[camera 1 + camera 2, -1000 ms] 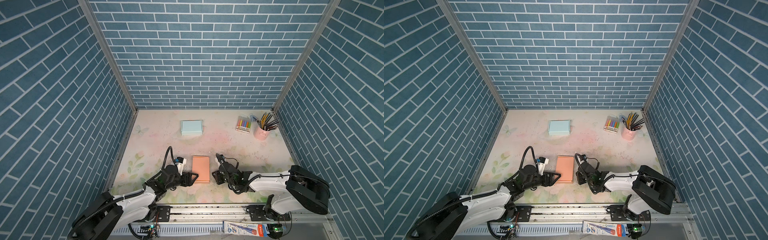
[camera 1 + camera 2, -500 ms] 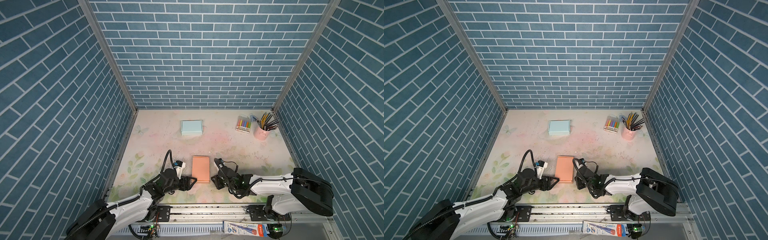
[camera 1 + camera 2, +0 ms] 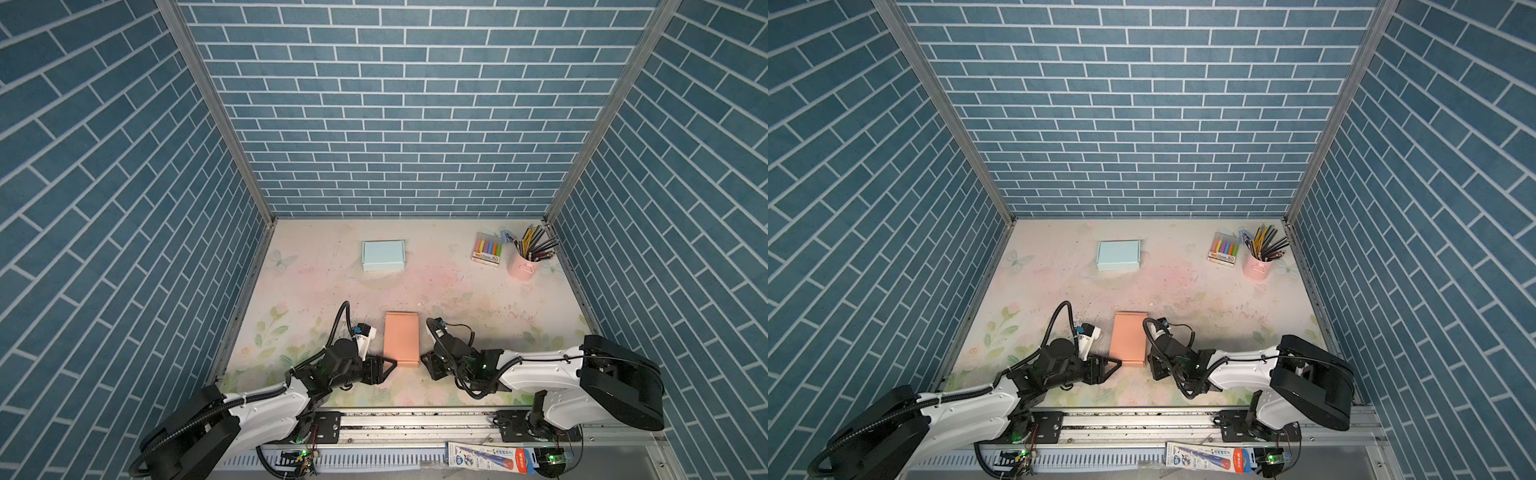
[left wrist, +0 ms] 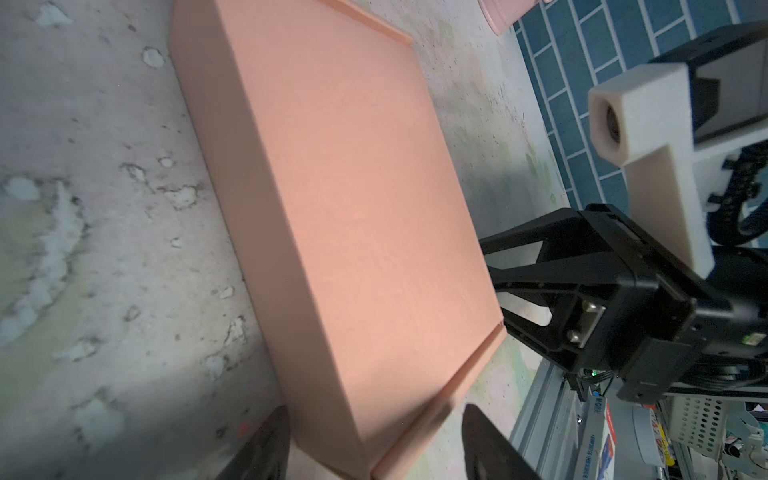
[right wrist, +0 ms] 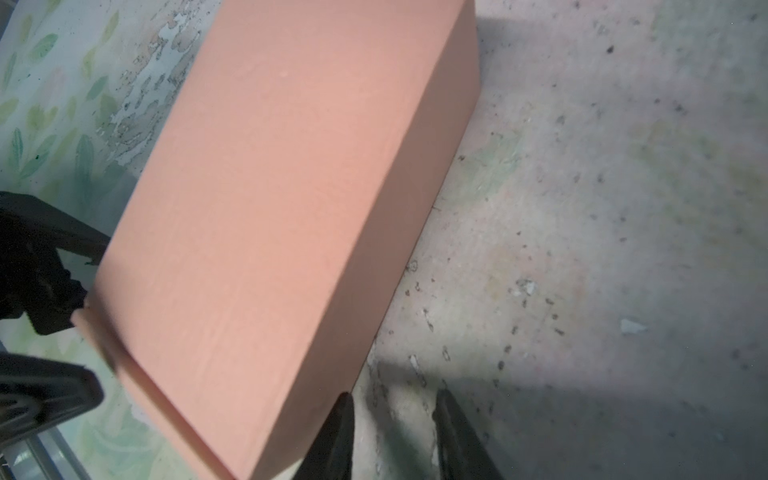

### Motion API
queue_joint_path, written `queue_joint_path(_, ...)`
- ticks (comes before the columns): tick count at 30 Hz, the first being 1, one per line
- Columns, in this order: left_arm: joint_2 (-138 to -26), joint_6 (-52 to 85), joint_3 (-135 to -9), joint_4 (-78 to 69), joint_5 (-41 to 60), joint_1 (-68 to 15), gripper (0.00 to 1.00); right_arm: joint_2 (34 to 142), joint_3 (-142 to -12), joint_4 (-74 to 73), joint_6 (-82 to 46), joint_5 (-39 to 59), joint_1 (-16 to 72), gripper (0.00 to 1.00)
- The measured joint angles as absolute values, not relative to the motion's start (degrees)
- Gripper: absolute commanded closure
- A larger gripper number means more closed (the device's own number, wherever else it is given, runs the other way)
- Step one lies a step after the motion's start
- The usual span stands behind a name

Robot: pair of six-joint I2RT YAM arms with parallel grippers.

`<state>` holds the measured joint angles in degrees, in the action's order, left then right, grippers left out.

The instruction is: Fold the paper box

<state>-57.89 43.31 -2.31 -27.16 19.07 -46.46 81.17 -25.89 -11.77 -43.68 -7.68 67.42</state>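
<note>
**Both grippers flank the near end of the closed salmon box**

The left gripper (image 3: 387,368) lies low over the table with its jaws parted. In the left wrist view its two fingers (image 4: 266,440) straddle the near left corner of the salmon paper box (image 3: 400,345). A clear gap shows between one finger and the box's edge, so nothing is clamped. In both top views a fingertip sits right at that corner, but I cannot tell whether it touches the card.

The right gripper (image 3: 428,366) lies opposite, at the box's near right corner. Its jaws stand apart by a narrower gap, and the right wrist view shows only bare table between them, so it grasps nothing. The finger (image 5: 338,436) nearer the box is just beside the long side wall; contact cannot be made out.

The box lies flat and closed in the front middle of the table (image 3: 478,307), between the two grippers. Its long sides run away from the robot's base rail (image 3: 415,420). In the left wrist view a thin lip projects along each short end.

Well apart from it, toward the back wall, lies a closed light blue box (image 3: 383,255). In the back right corner a marker pack (image 3: 487,249) lies just beside a pink cup (image 3: 523,268) full of pencils.
</note>
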Motion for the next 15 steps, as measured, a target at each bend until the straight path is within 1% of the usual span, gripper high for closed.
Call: queue_joint_path(15,-61.7,43.6,-4.1,-28.6,14.9,-48.7,0.38,82.9,-27.4,-11.2,-43.7,-11.0,69.2,0.66)
